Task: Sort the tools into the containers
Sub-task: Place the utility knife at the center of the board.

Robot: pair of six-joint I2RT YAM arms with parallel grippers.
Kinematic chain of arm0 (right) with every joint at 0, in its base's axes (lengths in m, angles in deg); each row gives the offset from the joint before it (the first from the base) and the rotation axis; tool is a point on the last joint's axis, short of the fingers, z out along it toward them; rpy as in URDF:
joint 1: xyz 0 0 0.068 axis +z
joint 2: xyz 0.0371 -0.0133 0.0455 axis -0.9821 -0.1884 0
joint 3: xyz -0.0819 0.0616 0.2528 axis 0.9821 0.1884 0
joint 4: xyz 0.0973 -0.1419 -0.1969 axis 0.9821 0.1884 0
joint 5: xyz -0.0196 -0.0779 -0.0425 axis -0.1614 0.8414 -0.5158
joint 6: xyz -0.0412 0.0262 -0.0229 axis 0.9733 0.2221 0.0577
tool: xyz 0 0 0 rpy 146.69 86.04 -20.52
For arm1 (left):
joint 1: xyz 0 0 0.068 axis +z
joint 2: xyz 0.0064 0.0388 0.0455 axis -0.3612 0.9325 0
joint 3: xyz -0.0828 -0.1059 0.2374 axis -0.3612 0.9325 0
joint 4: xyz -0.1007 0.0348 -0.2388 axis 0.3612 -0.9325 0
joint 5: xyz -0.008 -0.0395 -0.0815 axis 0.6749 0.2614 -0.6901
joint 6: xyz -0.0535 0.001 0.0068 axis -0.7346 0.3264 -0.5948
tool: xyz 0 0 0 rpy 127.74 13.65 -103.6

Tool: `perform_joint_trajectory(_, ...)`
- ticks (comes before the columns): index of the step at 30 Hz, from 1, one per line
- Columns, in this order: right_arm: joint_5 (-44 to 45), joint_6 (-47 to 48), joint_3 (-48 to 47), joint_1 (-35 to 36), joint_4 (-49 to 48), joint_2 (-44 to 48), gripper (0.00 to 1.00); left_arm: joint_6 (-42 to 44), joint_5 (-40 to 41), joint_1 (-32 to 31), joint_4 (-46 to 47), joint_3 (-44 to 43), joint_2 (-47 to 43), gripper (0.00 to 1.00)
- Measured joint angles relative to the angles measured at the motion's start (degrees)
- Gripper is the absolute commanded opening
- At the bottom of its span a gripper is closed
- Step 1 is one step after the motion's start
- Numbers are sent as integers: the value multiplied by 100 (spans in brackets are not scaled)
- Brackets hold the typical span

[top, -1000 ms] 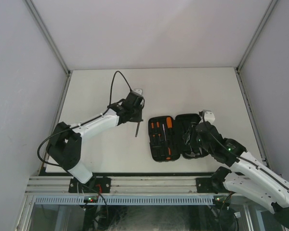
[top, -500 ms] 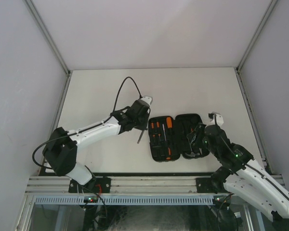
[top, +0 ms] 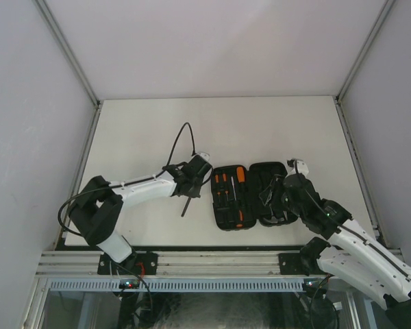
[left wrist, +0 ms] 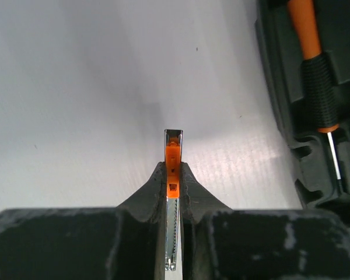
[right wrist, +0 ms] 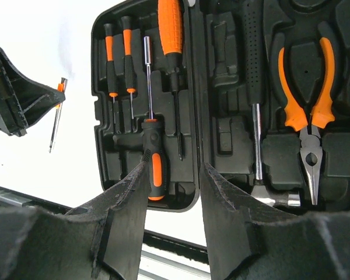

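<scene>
My left gripper point(top: 193, 184) is shut on a thin metal tool with an orange insert point(left wrist: 172, 153). The tool point(top: 185, 204) hangs over the bare table just left of the open black case point(top: 222, 223), apart from it. Inside the case point(right wrist: 221, 140) lie thin orange-and-black screwdrivers point(right wrist: 112, 64), a thicker orange screwdriver point(right wrist: 170, 29), a black-and-orange handle point(right wrist: 154, 166), a hammer point(right wrist: 256, 122) and pliers point(right wrist: 306, 99). My right gripper point(right wrist: 175, 163) stands open over the case's right half with nothing between its fingers point(top: 282, 200). The held tool also shows in the right wrist view point(right wrist: 56, 119).
The white table point(top: 260, 130) is bounded by pale walls at the back and sides and by a metal rail point(top: 212, 264) at the near edge. A black cable point(top: 178, 140) loops up from the left arm.
The left arm has carried the thin tool from farther back toward the near edge, staying left of the case. The right arm stayed over the case's right half.
</scene>
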Motion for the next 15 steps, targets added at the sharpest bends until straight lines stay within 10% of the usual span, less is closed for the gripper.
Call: perform_joint_trajectory(15,-197,155,0,-2,-92,-46,46,-61,-39,72,212,345,118,36)
